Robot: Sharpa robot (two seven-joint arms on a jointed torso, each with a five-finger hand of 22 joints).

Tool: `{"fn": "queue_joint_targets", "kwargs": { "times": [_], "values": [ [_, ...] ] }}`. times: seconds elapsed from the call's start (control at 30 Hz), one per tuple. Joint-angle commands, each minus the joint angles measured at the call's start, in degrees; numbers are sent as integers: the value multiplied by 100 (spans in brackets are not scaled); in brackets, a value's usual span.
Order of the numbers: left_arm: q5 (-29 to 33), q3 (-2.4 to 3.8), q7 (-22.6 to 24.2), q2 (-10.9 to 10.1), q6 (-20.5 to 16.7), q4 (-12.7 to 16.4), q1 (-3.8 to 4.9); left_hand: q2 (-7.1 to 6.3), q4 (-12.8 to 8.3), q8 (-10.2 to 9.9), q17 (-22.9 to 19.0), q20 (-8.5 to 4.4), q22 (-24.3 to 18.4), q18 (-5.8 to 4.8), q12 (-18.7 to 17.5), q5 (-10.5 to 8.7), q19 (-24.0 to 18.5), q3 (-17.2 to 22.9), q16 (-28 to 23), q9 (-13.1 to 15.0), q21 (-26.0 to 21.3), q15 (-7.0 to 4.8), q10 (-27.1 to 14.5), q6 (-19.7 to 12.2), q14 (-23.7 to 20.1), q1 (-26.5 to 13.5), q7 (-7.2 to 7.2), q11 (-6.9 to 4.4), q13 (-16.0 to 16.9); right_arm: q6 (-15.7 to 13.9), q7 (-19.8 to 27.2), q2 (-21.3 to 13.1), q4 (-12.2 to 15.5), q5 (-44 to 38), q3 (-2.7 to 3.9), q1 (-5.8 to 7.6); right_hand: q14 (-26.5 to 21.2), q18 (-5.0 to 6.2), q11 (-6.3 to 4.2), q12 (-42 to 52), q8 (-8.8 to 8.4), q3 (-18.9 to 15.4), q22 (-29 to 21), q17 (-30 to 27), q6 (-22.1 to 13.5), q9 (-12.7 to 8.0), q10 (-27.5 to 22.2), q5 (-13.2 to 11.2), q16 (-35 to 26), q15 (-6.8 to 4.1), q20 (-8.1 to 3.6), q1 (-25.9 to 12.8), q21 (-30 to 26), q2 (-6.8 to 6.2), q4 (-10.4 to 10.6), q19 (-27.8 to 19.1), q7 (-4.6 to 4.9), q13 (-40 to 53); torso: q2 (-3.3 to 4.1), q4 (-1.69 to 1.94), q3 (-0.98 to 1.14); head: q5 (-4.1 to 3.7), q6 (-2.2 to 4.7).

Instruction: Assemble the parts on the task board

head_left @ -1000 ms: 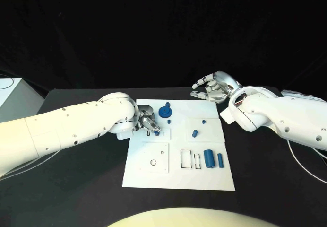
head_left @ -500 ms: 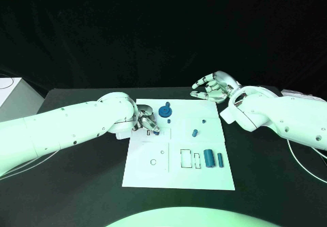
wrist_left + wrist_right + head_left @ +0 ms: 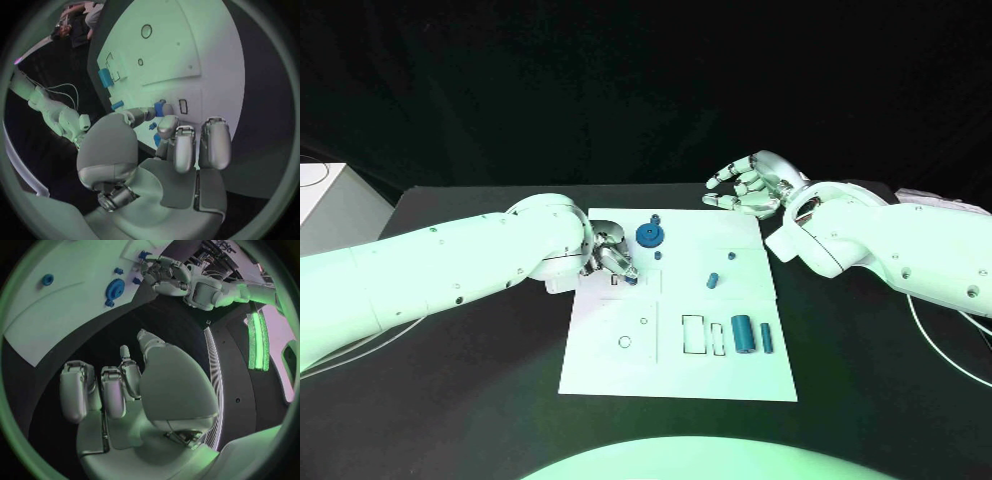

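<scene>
Board (image 3: 678,370), white, lies flat mid-bench, long side running away from the robot. Parts on it, all blue: a round disc (image 3: 649,236) with a small knob near the far edge; a tiny peg (image 3: 658,256) just below the disc; another small peg (image 3: 724,259) and a short stub (image 3: 713,280) in the right middle; a fat cylinder (image 3: 744,335) and a slimmer one (image 3: 766,335) side by side near the right edge, just beside two outlined rectangular slots (image 3: 692,334). A round hole (image 3: 625,342) shows on the board's left half.

Left hand (image 3: 612,256) sits over the board's upper left, at its left edge. Its fingers (image 3: 177,142) curl down toward the surface, and in the left wrist view a small blue part (image 3: 161,108) shows pinched between thumb tip and fingertip, just beside a small rectangular slot (image 3: 183,106) (the part is partly hidden by the fingertips; whether it touches the board I cannot tell). From the right wrist view the same hand (image 3: 161,271) shows with a bit of blue at its fingertips.

Right hand (image 3: 754,185) hangs off the board, beyond its far right corner, over the dark bench (image 3: 473,400). Palm turned down and inward, fingers (image 3: 114,390) loosely curled and apart, nothing in them. It is well apart from every part.

White box (image 3: 329,205) stands at the bench's far left edge.
</scene>
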Motion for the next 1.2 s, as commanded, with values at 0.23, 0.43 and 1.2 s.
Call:
{"fn": "queue_joint_targets", "kwargs": {
  "times": [0.23, 0.43, 1.2],
  "values": [
    [-3, -11, -17, 16, 232, -21, -18, 29, -1157, 13, 1510, 8, 133, -71, 20, 30, 40, 1107, 40, -7, 31, -48, 39, 36, 607, 22, -43, 2, -2, 110, 5, 12, -11, -39, 0, -14, 504, 67, -2, -19, -18, 35, 812, 1224, -29, -8, -53, 19, -18, 45, 59, -60, -28, -1, -8, 175, 12, 483, 0, -3, 6, -1, -11],
    [62, 14, -17, 31, 276, -59, -15, 25, -1164, 13, 1510, 8, 141, -73, 21, 29, 45, 1107, 40, -8, 35, -49, 42, 39, 607, 26, -44, 0, -1, 117, 4, 19, -21, -39, -1, -24, 504, 67, -2, -19, -18, 35, 812, 1224, -29, -8, -53, 19, -18, 45, 59, -60, -28, -1, -8, 175, 12, 483, 1, -5, 6, -3, -11],
    [160, 123, -48, 92, 724, -160, 75, 17, -1183, 6, 1510, 6, 140, -73, 8, 27, 44, 1113, 40, -12, 34, -53, 38, 48, 607, 42, -46, -3, -20, 135, 2, 45, -49, -39, -2, -58, 504, 67, -2, -19, -18, 35, 812, 1224, -29, -8, -53, 19, -18, 45, 59, -60, -28, -1, -8, 175, 12, 483, 0, -4, 6, 0, -35]
  ]
}}
